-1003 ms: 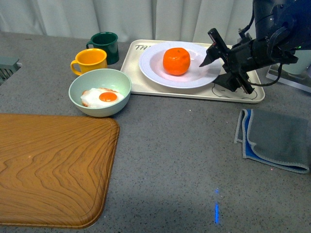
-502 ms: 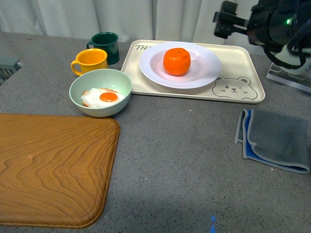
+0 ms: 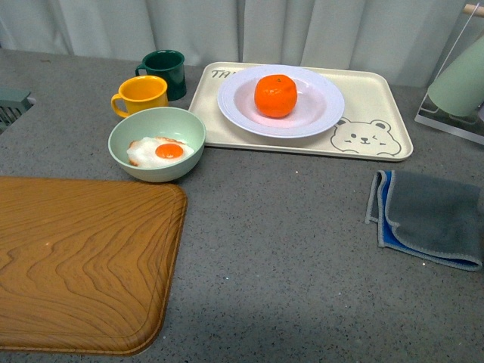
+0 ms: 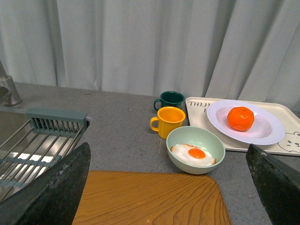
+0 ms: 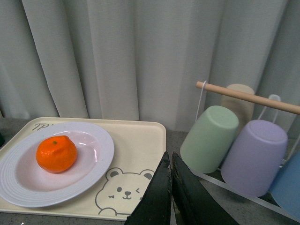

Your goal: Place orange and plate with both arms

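- The right gripper (image 5: 171, 187) shows only in its own wrist view: two dark fingers pressed together with nothing between them, raised above the counter near the tray's edge.
- The left gripper (image 4: 159, 187) shows only in its wrist view, as two dark fingertips (image 4: 51, 187) at opposite lower corners of the picture, spread wide apart and holding nothing.
- Neither arm appears in the front view.
- The orange (image 3: 274, 95) sits in the middle of the plate (image 3: 318, 113), its small green stem dimple facing up.
- The plate is white with a ridged rim and rests on a cream tray (image 3: 378, 98) at the far side of the grey counter (image 3: 280, 249).
- The tray has a bear face drawn on its right near corner and some lettering at its far left corner.
- Just left of the tray stands a dark green mug (image 3: 165, 72), with a yellow mug (image 3: 141, 94) just in front of it.
- Near the yellow mug, a pale green bowl (image 3: 156, 143) holds a fried egg (image 3: 160, 151).
- A wooden board (image 3: 79, 265) lies at the near left of the counter.
- A folded grey cloth (image 3: 431, 218) with blue edging lies at the right, apart from the tray.
- In the right wrist view, a rack (image 5: 243, 96) with a wooden bar holds upturned cups (image 5: 211, 138) in green, purple and beige.
- In the left wrist view, a sink (image 4: 28, 150) with a grey drainer lies beyond the board's left side.
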You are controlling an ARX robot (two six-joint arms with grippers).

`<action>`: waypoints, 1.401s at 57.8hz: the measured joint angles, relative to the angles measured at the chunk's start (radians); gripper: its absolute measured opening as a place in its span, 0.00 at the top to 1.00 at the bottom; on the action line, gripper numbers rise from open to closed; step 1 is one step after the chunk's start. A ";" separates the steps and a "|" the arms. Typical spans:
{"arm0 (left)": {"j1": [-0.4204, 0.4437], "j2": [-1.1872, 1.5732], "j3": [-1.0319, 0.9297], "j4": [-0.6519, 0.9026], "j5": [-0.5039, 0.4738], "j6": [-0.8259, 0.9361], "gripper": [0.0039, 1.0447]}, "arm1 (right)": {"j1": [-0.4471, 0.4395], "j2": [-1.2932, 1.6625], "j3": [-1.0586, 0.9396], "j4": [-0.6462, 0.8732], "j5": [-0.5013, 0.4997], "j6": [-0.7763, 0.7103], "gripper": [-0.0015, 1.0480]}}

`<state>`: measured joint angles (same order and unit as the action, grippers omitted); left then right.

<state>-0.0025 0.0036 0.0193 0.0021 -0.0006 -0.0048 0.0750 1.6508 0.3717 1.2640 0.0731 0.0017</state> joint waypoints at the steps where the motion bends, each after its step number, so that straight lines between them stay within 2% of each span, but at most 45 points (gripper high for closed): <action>1: 0.000 0.000 0.000 0.000 0.000 0.000 0.06 | -0.002 -0.008 -0.007 0.000 -0.001 0.000 0.99; 6: 0.000 0.000 0.000 0.000 0.000 0.000 0.06 | -0.013 -0.078 -0.063 -0.013 -0.006 0.000 0.99; 11: 0.000 0.000 0.000 0.000 0.000 0.000 0.06 | -0.021 -0.172 -0.099 -0.093 -0.017 0.000 0.99; 14: 0.000 0.000 0.000 0.000 0.000 0.000 0.06 | -0.053 -0.245 -0.133 -0.112 -0.068 0.000 0.99; 20: 0.000 0.000 0.000 0.000 0.000 0.000 0.06 | -0.072 -0.327 -0.180 -0.141 -0.067 0.000 0.99; 37: 0.000 0.000 0.000 0.000 0.000 0.000 0.06 | -0.074 -0.528 -0.275 -0.254 -0.068 0.000 0.99; 81: 0.000 0.000 0.000 0.000 0.000 0.000 0.06 | -0.074 -1.087 -0.366 -0.710 -0.071 0.000 0.99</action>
<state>-0.0025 0.0036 0.0193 0.0021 -0.0006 -0.0048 0.0013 0.5636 0.0055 0.5541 0.0017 0.0017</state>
